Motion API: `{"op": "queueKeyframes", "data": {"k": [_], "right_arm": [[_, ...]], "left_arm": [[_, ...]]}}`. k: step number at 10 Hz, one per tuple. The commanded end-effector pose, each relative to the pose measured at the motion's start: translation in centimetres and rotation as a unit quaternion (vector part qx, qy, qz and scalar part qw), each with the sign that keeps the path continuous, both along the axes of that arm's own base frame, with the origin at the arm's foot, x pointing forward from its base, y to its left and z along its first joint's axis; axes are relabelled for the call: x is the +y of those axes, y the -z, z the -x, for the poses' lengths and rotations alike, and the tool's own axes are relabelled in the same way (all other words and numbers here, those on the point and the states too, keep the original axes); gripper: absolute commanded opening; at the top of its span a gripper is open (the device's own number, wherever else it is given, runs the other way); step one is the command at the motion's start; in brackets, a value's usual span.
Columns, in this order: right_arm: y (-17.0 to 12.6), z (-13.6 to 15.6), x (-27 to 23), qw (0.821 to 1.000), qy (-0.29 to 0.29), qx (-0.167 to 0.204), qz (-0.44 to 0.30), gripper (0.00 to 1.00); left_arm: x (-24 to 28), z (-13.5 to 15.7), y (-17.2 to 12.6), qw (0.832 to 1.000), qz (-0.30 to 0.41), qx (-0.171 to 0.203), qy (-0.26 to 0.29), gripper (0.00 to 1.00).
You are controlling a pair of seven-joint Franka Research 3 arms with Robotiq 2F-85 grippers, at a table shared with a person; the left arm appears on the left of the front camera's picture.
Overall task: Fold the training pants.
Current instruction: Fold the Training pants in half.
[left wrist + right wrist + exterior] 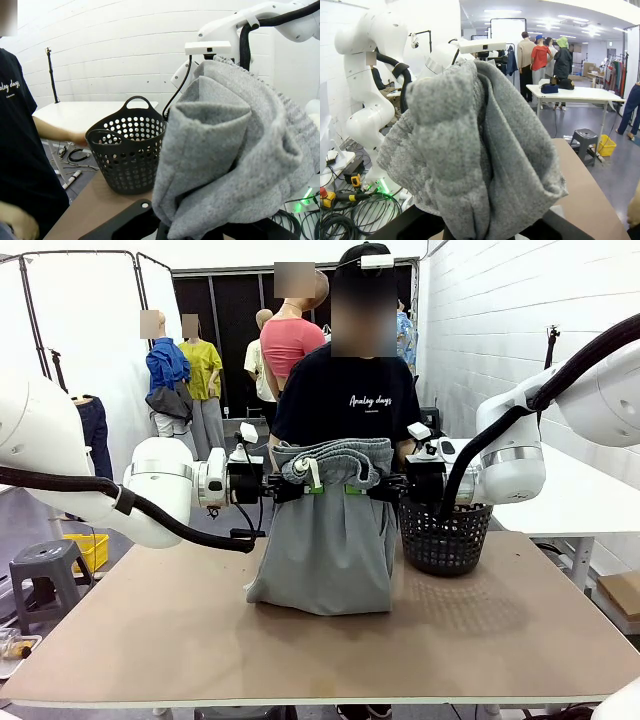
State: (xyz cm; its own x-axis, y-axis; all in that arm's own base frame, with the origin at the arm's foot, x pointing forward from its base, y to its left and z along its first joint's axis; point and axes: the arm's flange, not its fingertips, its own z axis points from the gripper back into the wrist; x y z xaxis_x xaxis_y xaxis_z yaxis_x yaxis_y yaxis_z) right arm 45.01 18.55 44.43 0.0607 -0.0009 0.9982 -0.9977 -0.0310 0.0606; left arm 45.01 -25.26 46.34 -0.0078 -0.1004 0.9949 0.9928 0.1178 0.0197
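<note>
Above the brown counter (150, 630), we hold up soft light grey training pants (325, 550).
Left gripper (282, 483) and right gripper (388, 485) pinch their floppy waistband; we grab corners.

You get even, bright indoor light in all three views. In the right wrist view, ceiling strip lights (496, 11) glow overhead and wash the far hall pale. In the front view, the black basket (445, 535) throws a soft dotted shadow on the counter (320, 640), and the training pants (325, 530) leave a faint shade at their foot. Both wrist views bend straight lines at their edges, and the grey cloth (235, 155) close to the lens looks slightly soft.
</note>
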Motion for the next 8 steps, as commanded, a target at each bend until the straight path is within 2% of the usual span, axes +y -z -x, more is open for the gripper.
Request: {"op": "queueKeyframes", "data": {"k": [1,8], "right_arm": [[-0.26,0.24,-0.02,1.0,0.002,-0.001,-0.003,0.0],[-0.26,0.24,-0.02,1.0,0.002,-0.001,-0.003,0.0]], "left_arm": [[-0.08,0.13,-0.25,1.0,0.007,-0.007,-0.003,0.0],[-0.08,0.13,-0.25,1.0,0.007,-0.007,-0.003,0.0]]}}
